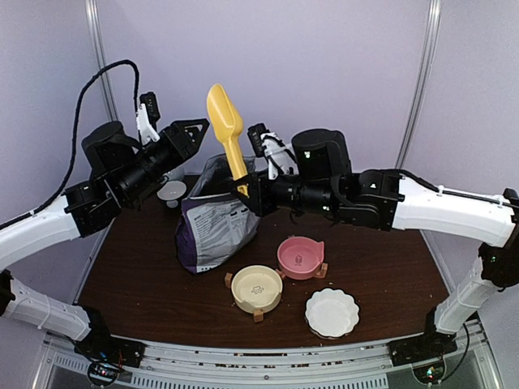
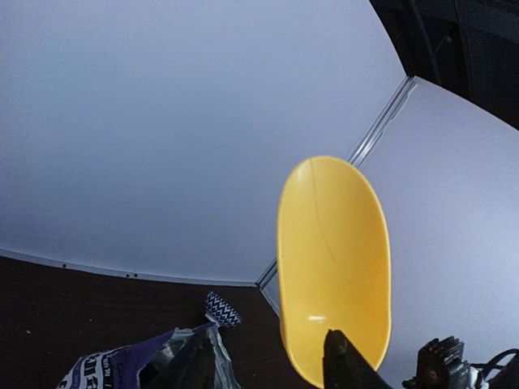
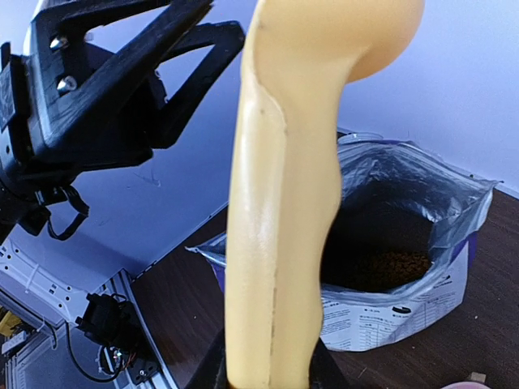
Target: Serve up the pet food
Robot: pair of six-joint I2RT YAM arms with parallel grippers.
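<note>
My right gripper (image 1: pixel 243 191) is shut on the handle of a yellow scoop (image 1: pixel 225 115) and holds it upright above the open purple bag (image 1: pixel 212 220). In the right wrist view the handle (image 3: pixel 280 243) fills the middle, gripped at the bottom edge (image 3: pixel 268 369). The pet food (image 3: pixel 381 267) is a brown heap inside the bag (image 3: pixel 405 312). The scoop bowl (image 2: pixel 332 259) looks empty in the left wrist view. My left gripper (image 1: pixel 191 132) is open and empty, raised left of the scoop, and it also shows in the right wrist view (image 3: pixel 122 73).
A cream bowl (image 1: pixel 257 288), a pink bowl (image 1: pixel 301 257) and a white scalloped dish (image 1: pixel 332 313) sit in front of the bag on the brown table (image 1: pixel 138 284). A small patterned cup (image 1: pixel 172 192) stands beyond the bag in the left wrist view (image 2: pixel 220 309).
</note>
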